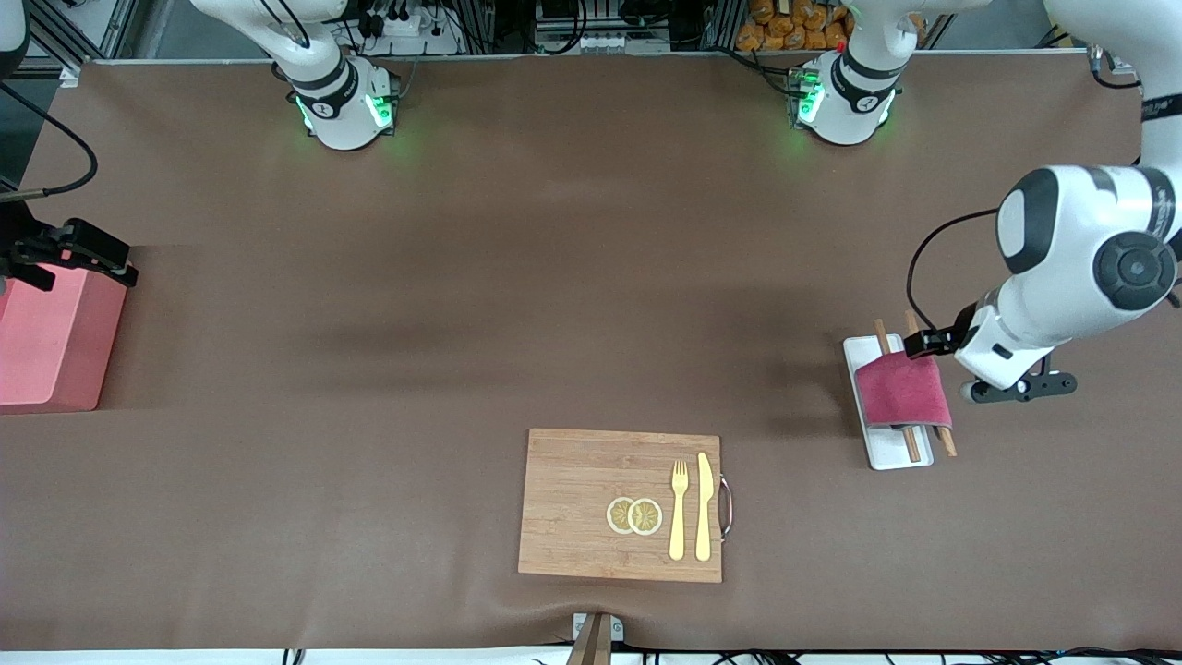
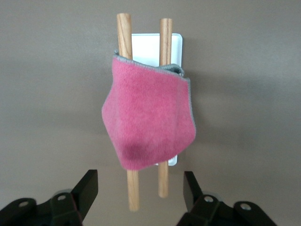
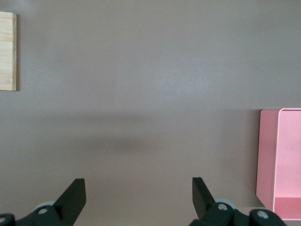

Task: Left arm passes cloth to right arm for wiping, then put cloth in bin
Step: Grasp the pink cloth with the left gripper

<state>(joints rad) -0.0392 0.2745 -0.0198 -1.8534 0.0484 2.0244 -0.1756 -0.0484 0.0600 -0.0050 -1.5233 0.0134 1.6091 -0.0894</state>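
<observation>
- At the left arm's end of the surface [image 1: 572,277], the left hand [image 2: 140,190] hangs well above the cloth [image 2: 148,117]; the left wrist view shows its fingers [image 2: 87,188] spread apart with nothing between them, one to each side of the cloth's lower edge, not touching it.
- In the front view that hand [image 1: 923,344] is mostly hidden by its own white arm, so the gap between the fingers shows only from the wrist.
- The cloth [image 1: 902,392] is draped over two wooden rods [image 2: 124,35] that lie side by side along a flat white tray [image 1: 888,450]; the rod ends stick out past the cloth at both ends.
- The right hand [image 3: 138,195] waits over the right arm's end of the surface, beside the bin [image 1: 51,342]; its fingers [image 3: 75,195] stand wide apart and hold nothing.
- The right wrist view looks into the bin [image 3: 282,160], showing a wall and part of the floor; the front view shows its outside and part of its inside at the picture's edge.
- Nearer to the front camera lies a wooden board [image 1: 591,480] carrying two lemon slices [image 1: 634,515], a fork [image 1: 679,508] and a knife [image 1: 704,506]; the right wrist view catches only one end of it [image 3: 8,52].
</observation>
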